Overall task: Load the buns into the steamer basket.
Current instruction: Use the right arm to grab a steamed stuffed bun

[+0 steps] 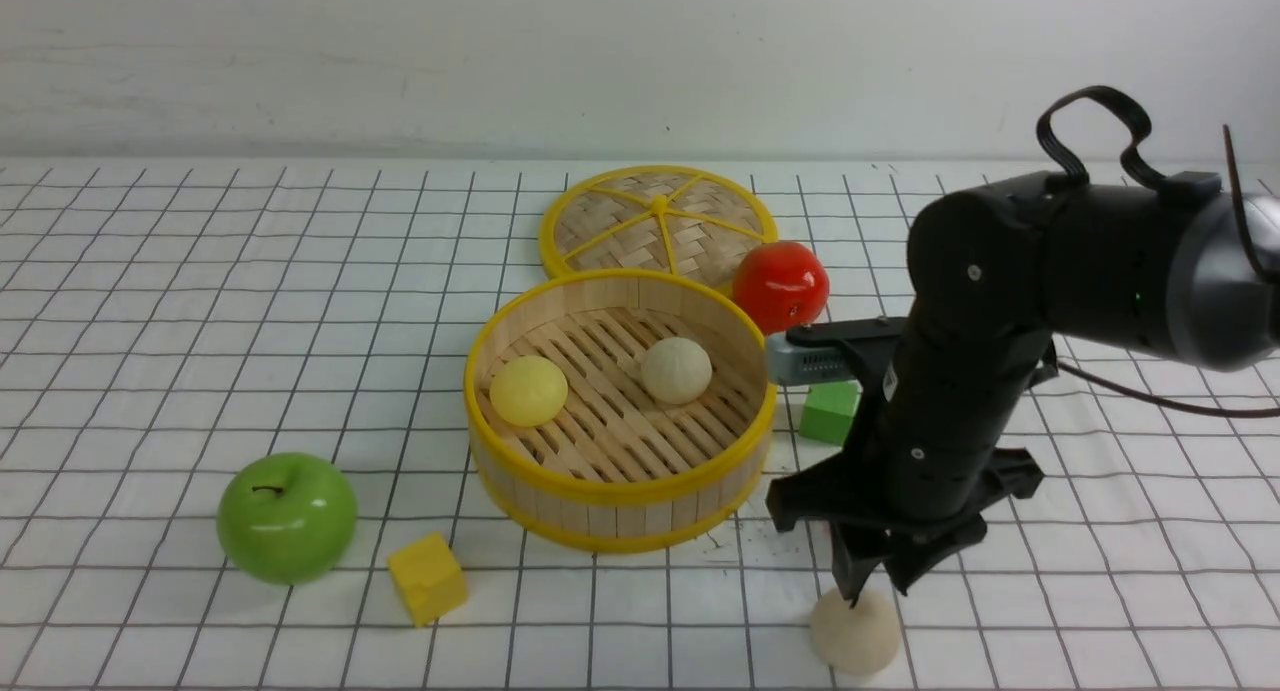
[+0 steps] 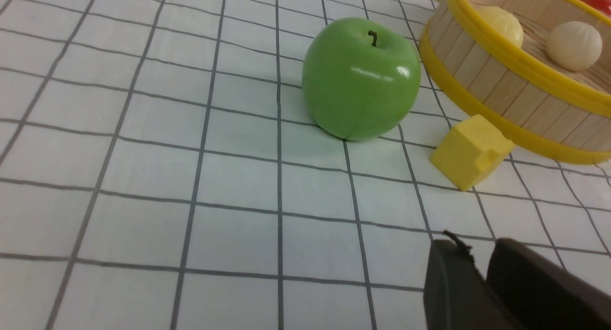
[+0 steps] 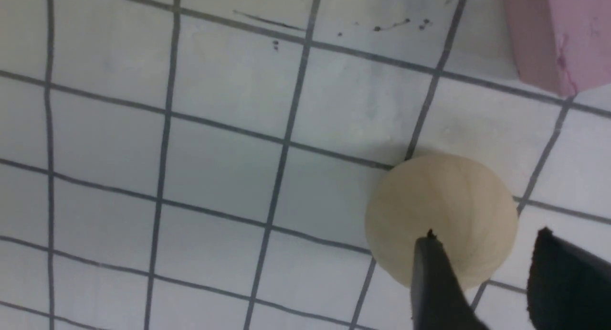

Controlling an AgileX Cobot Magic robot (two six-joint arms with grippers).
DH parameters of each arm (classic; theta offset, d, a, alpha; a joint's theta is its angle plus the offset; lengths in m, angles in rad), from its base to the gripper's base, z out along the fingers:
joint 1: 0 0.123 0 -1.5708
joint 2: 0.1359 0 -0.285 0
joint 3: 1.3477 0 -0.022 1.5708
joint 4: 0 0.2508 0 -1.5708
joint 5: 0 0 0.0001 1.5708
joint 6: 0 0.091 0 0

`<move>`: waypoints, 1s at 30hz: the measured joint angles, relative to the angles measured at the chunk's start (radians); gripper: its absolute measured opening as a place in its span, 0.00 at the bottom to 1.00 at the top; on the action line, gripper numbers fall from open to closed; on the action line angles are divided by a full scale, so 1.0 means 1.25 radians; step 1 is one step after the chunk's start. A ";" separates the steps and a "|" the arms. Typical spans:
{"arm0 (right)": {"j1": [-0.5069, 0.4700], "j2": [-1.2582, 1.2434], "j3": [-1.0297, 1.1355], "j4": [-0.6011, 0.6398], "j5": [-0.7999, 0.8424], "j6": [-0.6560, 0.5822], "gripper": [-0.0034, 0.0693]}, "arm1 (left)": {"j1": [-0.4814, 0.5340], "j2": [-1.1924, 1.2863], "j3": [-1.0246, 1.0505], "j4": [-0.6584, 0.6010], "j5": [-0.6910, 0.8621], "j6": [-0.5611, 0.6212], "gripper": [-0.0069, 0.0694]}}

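Lying beneath right end effector [image 1: 872, 586], cream bun [image 1: 855, 633]

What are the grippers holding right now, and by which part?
Nothing for sure: the right gripper touches the top of the bun on the table; grip unclear. The left gripper is empty.

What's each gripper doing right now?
Left gripper: closed or nearly so, empty.
Right gripper: open, tips over the cream bun, not holding it.
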 joint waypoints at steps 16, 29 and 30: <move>0.000 0.002 0.100 0.002 -0.107 0.000 0.51 | 0.000 0.000 0.000 0.000 0.000 0.000 0.26; 0.000 -0.013 0.090 0.029 -0.104 -0.010 0.07 | 0.000 0.000 0.000 0.000 0.000 0.000 0.28; 0.000 -0.013 0.088 0.030 -0.104 -0.010 0.07 | 0.000 0.000 0.000 0.000 0.000 0.000 0.28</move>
